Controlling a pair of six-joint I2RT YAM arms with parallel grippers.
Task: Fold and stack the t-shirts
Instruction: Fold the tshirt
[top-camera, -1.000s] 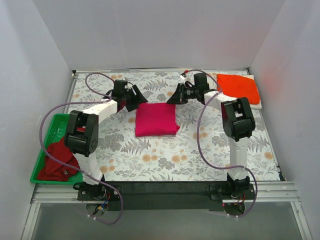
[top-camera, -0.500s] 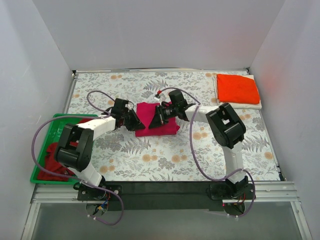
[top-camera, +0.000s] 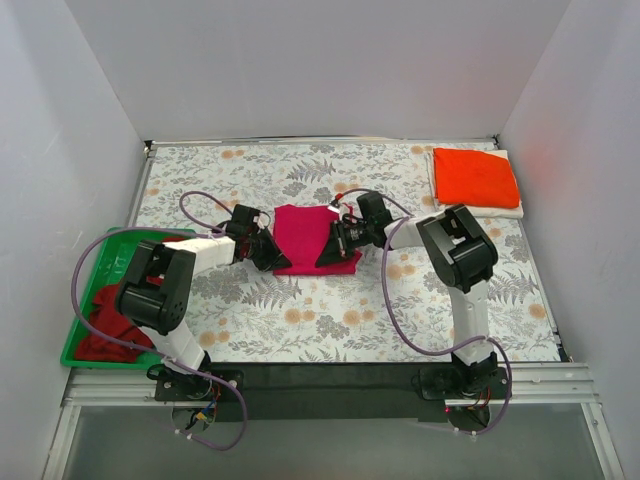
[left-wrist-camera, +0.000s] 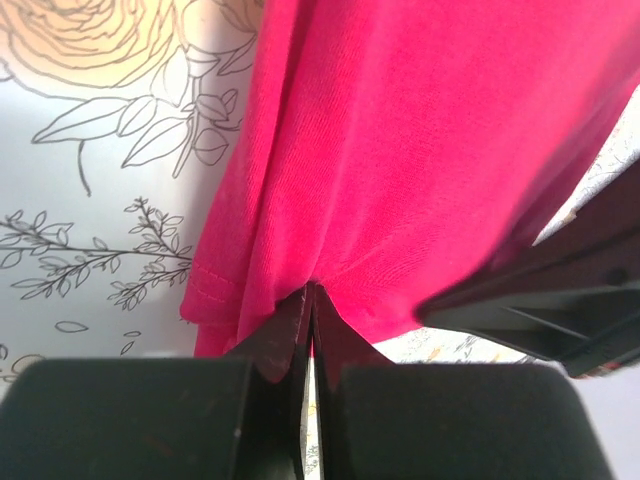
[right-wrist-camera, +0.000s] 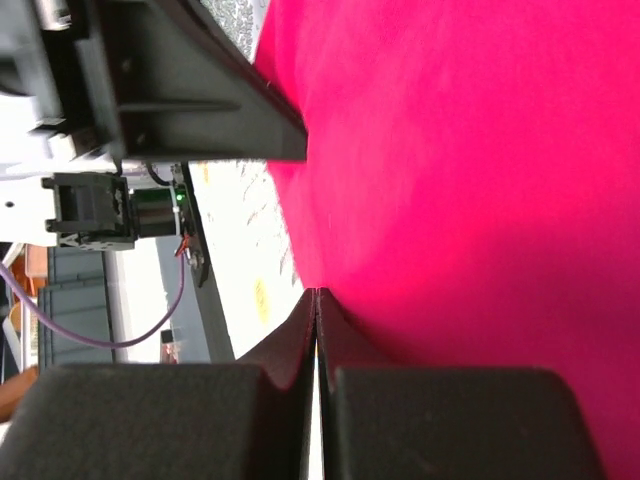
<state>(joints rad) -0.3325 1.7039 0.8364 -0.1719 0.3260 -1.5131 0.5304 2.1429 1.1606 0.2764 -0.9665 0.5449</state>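
A folded magenta-pink t-shirt lies flat at the table's middle. My left gripper is low at its near left corner and my right gripper at its near right part. In the left wrist view the left gripper is shut, its tips against the pink cloth with nothing showing between the jaws. The right gripper is shut the same way at the pink shirt's edge. An orange-red t-shirt lies folded on a white one at the back right. A darker red t-shirt lies crumpled in the tray.
The green tray stands at the left table edge, next to the left arm's elbow. White walls close the table in at the left, back and right. Purple cables loop from both arms over the floral cloth.
Both grippers have come from the pink shirt's far corners toward me along its sides to its near edge. Both have closed from partly open to shut.
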